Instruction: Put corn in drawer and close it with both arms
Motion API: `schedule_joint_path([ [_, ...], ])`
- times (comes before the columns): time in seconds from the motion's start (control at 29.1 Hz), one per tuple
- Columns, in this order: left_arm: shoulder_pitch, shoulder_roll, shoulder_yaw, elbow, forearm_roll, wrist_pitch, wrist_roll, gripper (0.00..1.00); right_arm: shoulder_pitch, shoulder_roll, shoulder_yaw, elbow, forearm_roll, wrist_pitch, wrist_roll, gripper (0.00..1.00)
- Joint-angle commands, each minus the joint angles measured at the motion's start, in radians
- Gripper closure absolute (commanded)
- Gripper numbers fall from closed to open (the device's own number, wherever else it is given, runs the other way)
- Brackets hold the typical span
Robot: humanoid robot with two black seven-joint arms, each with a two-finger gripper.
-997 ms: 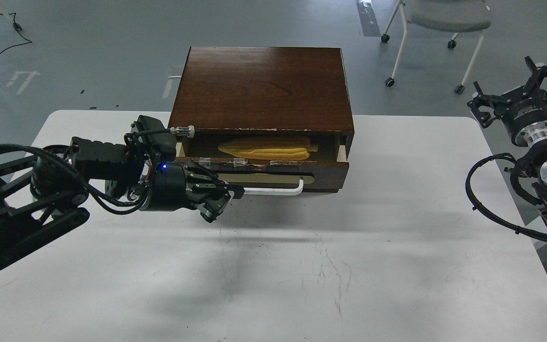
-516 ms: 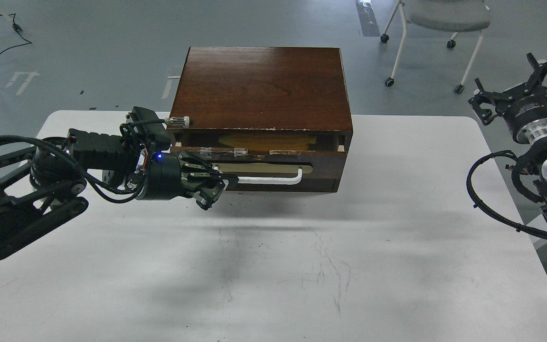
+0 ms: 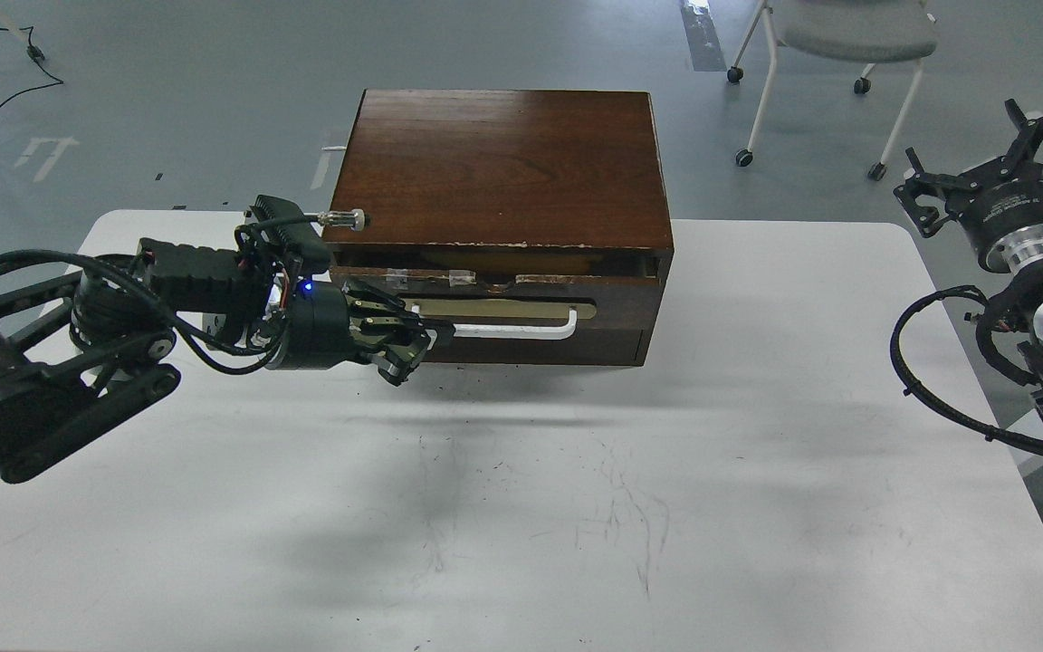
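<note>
The dark brown drawer (image 3: 521,294) is pushed almost fully into the cabinet (image 3: 499,167), leaving a narrow dark gap under the chipped top edge. The corn (image 3: 531,263) shows only as a dim yellowish sliver in that gap. My left gripper (image 3: 420,340) is at the left end of the white bar handle (image 3: 512,330), with its fingers closed around that end. My right gripper (image 3: 983,167) is open and empty, held up off the table's right edge, far from the drawer.
The cabinet stands at the back middle of the white table (image 3: 576,507). A plain dark panel (image 3: 558,349) lies below the drawer. A grey chair on castors (image 3: 847,36) stands on the floor behind, at the right.
The drawer has slid back into the cabinet, from well open to nearly shut, and my left gripper moved back with its handle. The corn went from plainly seen to almost hidden. The right arm barely moved.
</note>
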Motion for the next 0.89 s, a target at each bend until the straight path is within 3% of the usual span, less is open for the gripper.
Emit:
schedule_joint_path([
  [0.0,-0.010,-0.007,0.000,0.008,0.001,0.000,0.000,1.00,0.000,0.000,0.001,0.000,0.002,0.000,0.000,0.00],
  [0.48,-0.031,-0.032,-0.003,0.037,-0.001,0.000,0.000,1.00,0.000,0.000,0.001,0.000,0.000,0.000,0.000,0.00],
  [0.62,-0.043,-0.032,-0.003,0.040,-0.015,0.000,-0.017,1.00,0.001,0.000,0.001,0.001,0.000,0.000,0.000,0.00],
  [0.86,-0.062,0.026,-0.002,-0.060,-0.283,0.000,-0.035,1.00,0.000,-0.008,-0.002,0.001,0.000,0.000,0.000,0.00],
])
